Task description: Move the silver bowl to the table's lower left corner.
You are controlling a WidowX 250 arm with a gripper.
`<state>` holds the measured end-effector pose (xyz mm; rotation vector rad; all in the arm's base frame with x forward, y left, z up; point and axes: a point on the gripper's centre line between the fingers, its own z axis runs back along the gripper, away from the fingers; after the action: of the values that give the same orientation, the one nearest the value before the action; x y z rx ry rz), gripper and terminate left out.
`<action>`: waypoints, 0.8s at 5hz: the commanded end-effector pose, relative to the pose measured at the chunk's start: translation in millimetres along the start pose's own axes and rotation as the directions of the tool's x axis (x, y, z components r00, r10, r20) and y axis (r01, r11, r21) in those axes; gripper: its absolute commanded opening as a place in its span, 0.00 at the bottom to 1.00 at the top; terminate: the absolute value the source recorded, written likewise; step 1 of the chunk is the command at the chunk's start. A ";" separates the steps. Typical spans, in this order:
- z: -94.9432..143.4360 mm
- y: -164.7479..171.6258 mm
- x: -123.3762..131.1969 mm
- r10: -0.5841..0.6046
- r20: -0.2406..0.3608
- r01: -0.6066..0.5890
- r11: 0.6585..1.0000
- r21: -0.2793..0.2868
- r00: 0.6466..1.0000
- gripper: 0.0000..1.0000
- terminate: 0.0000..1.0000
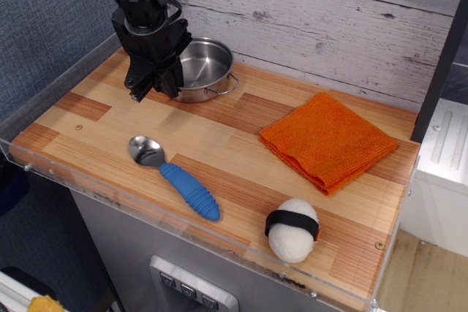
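Right of gripper [156, 84], touching it: silver bowl [201, 69], far table [219, 140] corner. We judge fingers pinched on near rim. Thin grip; bowl may tilt, slip.

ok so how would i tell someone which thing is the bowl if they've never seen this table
Start at the table and look to its far left corner, against the grey plank wall, where the black gripper hangs. The bowl sits just right of the gripper. It is the only round, shiny steel thing there, with a thin wire loop handle; the spoon is long, blue-handled and lies nearer the front edge.
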<state>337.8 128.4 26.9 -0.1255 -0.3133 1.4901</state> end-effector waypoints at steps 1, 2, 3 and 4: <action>39.9 0.7 6.9 -0.044 -0.003 0.044 0.997 -0.059 0.999 0.00 0.00; 75.7 8.6 13.2 -0.059 0.003 0.059 0.993 -0.102 0.998 0.00 0.00; 110.0 27.5 16.5 -0.072 0.006 0.072 0.988 -0.137 0.997 0.00 0.00; 134.6 56.3 19.7 -0.079 0.006 0.079 0.984 -0.161 0.997 0.00 0.00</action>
<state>249.3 133.1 133.0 -0.2419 -0.3863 1.3952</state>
